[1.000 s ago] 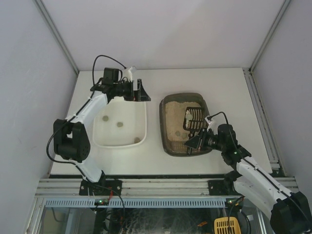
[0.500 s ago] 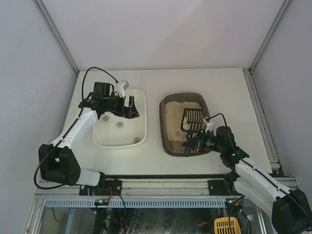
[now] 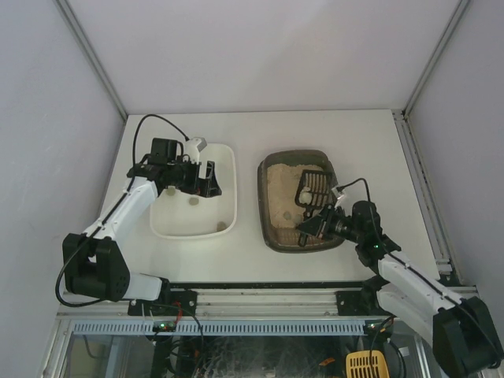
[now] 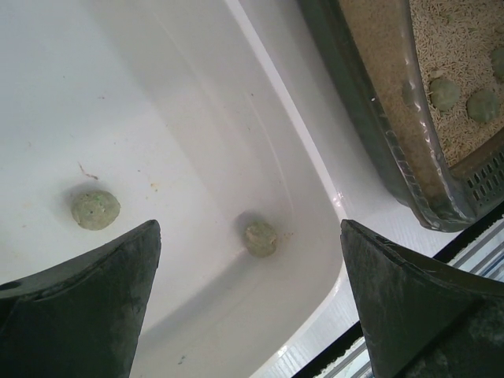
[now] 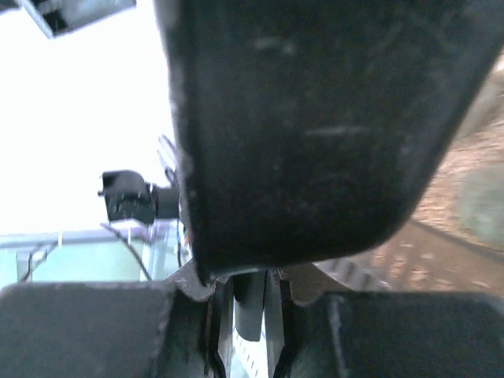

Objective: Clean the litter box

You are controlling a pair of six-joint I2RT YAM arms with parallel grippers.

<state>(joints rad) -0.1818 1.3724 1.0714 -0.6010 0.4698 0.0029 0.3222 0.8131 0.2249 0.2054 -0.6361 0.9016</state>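
The dark grey-brown litter box [image 3: 266, 206] with beige litter stands right of centre. My right gripper [image 3: 313, 225] hangs over its near end, shut on the handle of a black slotted scoop [image 3: 314, 186], which is over the litter with a pale lump [image 3: 303, 194] at its left edge. The right wrist view is filled by the dark scoop handle [image 5: 315, 118] clamped in that gripper [image 5: 252, 315]. My left gripper [image 3: 209, 179] is open over the white tray [image 3: 234, 201], holding nothing. The left wrist view shows the litter box [image 4: 370, 102] with three lumps [image 4: 443, 93] in it.
Greenish lumps lie in the white tray [image 4: 197, 94]: one at its left [image 4: 95, 209] and one near the corner [image 4: 260, 237], between the open left gripper [image 4: 248, 303]. White walls enclose the table on three sides. An aluminium rail [image 3: 260, 299] runs along the near edge.
My left gripper, still open, has drawn back from the white tray's far right corner and now hangs over the tray's middle. The right gripper and scoop have shifted only slightly.
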